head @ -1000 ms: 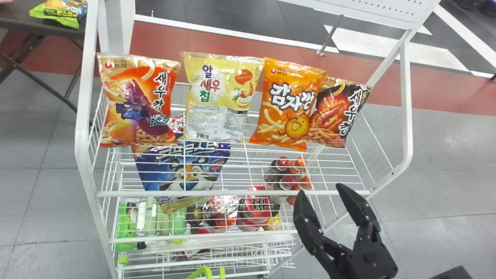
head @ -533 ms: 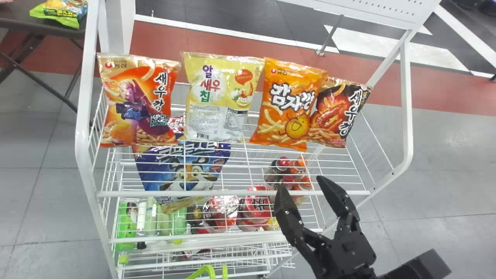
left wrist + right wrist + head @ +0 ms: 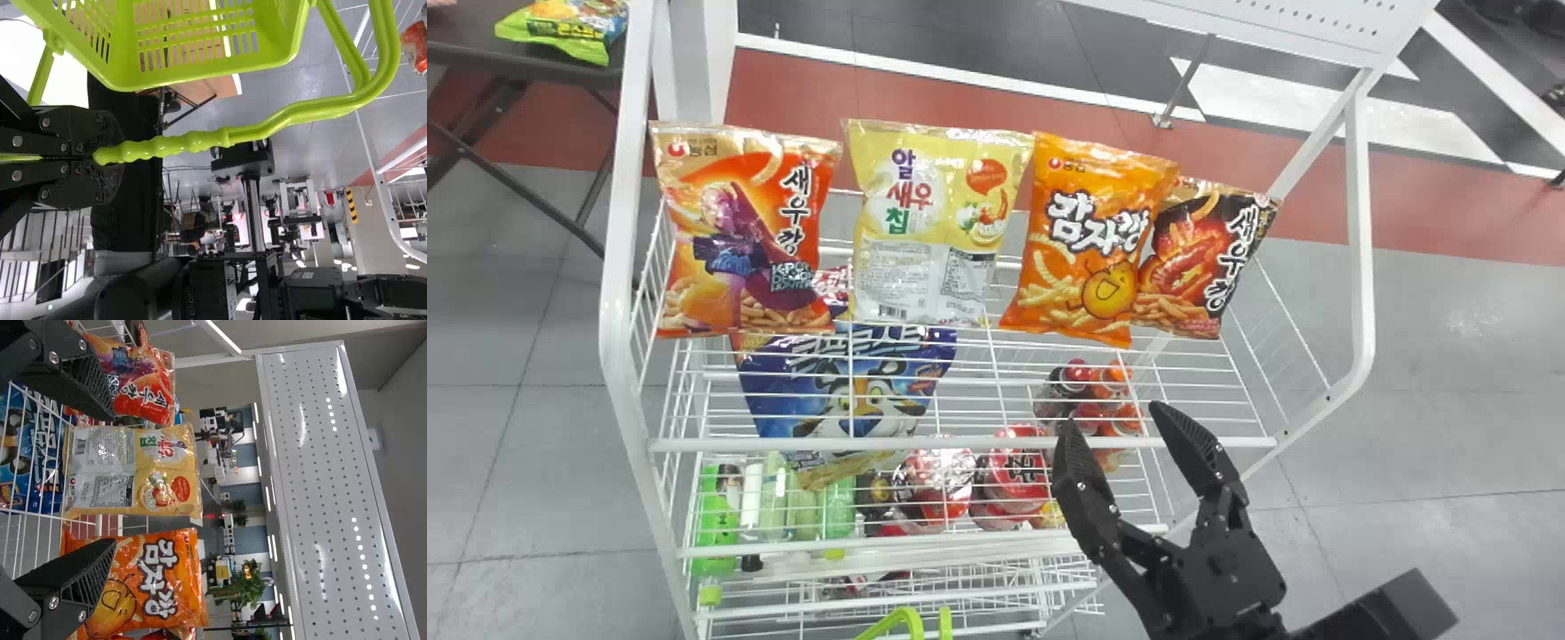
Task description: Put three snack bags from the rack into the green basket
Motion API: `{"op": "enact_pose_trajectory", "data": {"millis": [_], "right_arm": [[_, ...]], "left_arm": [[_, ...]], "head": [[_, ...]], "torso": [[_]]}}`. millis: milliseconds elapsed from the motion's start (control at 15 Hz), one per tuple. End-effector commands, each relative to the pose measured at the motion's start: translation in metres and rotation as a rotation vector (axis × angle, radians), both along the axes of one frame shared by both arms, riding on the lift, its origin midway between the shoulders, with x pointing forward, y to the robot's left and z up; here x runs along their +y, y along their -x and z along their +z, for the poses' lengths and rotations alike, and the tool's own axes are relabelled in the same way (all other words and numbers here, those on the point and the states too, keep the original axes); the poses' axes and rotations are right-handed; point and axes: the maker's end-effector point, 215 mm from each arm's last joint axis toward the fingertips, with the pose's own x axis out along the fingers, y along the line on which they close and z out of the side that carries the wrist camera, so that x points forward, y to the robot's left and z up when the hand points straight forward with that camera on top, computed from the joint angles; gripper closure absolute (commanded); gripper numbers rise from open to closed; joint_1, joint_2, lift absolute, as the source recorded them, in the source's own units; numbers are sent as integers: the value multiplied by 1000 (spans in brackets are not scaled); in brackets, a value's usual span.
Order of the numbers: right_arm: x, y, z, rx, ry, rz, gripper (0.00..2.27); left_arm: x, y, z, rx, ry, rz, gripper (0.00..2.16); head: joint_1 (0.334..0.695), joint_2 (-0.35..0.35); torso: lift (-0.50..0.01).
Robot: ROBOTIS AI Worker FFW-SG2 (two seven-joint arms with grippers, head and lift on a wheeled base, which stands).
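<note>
From where I stand, four snack bags line the rack's top shelf, set back from its front rail. Nearest the left edge is the red-orange bag; then the yellow bag, apart from it; then the orange bag, partly covering the black-and-red bag closest to the right edge. All four have their printed faces up to view.

The right gripper is by the front rail, toward its right corner, its two black fingers spread wide, pointing at the rack. The left gripper has its fingers pinched together on the handle of the green basket.

Lower in the rack I can see a blue bag left of centre, capped bottles toward the right, red tubs between, and green bottles near the left edge. Beyond the rack's left side, a green packet lies by the right edge of a dark table.
</note>
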Motion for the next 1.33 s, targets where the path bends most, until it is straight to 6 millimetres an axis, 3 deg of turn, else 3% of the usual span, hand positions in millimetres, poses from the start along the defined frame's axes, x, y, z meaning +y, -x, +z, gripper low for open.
{"op": "enact_pose_trajectory", "data": {"millis": [0, 133, 400, 667, 733, 933, 1267], "right_arm": [[2, -2, 3, -9, -2, 4, 184], [20, -18, -11, 29, 20, 38, 184], [90, -85, -34, 130, 30, 151, 184], [129, -143, -25, 72, 2, 188, 184], [137, -153, -30, 96, -15, 189, 184], [187, -193, -47, 160, 2, 262, 184], [219, -240, -68, 232, -10, 295, 188]], "left_arm": [[-1, 0, 1, -1, 3, 2, 1487], [-1, 0, 2, -3, 6, 3, 1487], [-2, 1, 1, 4, 17, 4, 1487], [-5, -1, -2, 7, 15, -13, 1480], [-9, 1, -1, 18, 30, -28, 1480], [-8, 1, -3, 27, 35, -25, 1480], [-8, 4, -4, 32, 30, -24, 1480]], "head": [[695, -350], [695, -350], [695, -350], [695, -350], [695, -350], [695, -350], [695, -232]], "torso": [[0], [0], [0], [0], [0], [0], [0]]}}
